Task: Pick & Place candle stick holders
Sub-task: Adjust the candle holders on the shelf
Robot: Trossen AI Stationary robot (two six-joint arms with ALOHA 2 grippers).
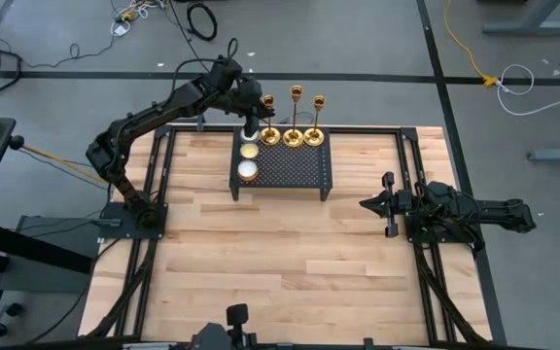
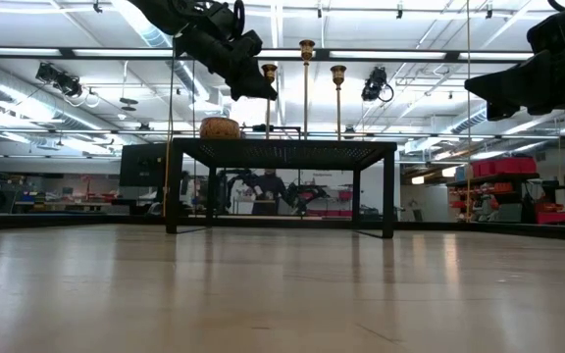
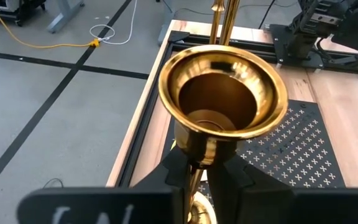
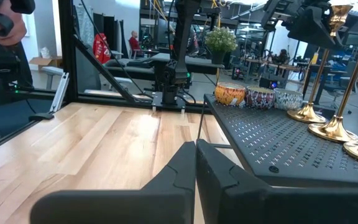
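- Three brass candle stick holders stand upright in a row along the far edge of the black mesh rack, stems vertical, cups up, round bases flat on the mesh.
- The left candle stick holder is nearest the rack's far left corner; the middle candle stick holder and the right candle stick holder stand just beside it, apart from each other.
- The left gripper is up at the left holder's stem, just under its cup; its dark fingers are pinched on the thin stem from both sides.
- In the left wrist view the cup's open mouth faces the camera, the stem running straight down between the fingers.
- Small round containers sit along the rack's left edge.
- The right gripper rests over the table's right side, well apart from the rack, jaws pressed together and empty.
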